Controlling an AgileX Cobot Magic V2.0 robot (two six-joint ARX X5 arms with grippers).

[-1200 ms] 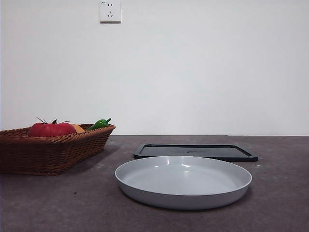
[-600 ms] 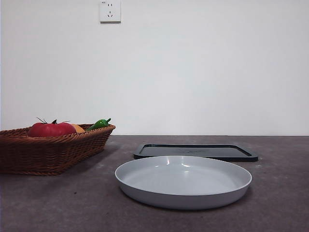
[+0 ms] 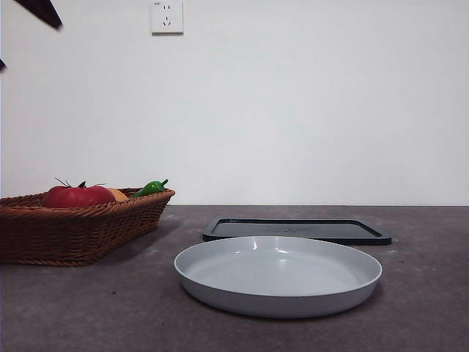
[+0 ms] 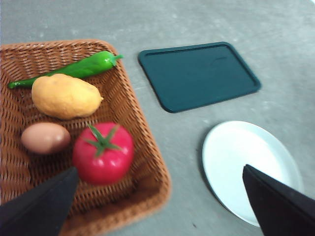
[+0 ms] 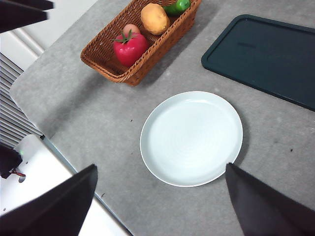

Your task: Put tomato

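Nothing is done yet: the tomato [image 4: 103,154] lies in the basket [image 4: 147,147], just beyond the left end effector [image 4: 162,206], wide open and empty.

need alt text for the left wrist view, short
A red tomato lies in a wicker basket with an egg, a yellow potato and a green pepper, under the open left claw. Beside the basket: a dark tray and a white plate.

Lab-style test bench, not a home: bare grey tabletop [image 3: 88,308], plain white wall [image 3: 308,103] with one wall socket [image 3: 167,16], staged props, white equipment base [image 5: 44,187] off the bench edge.
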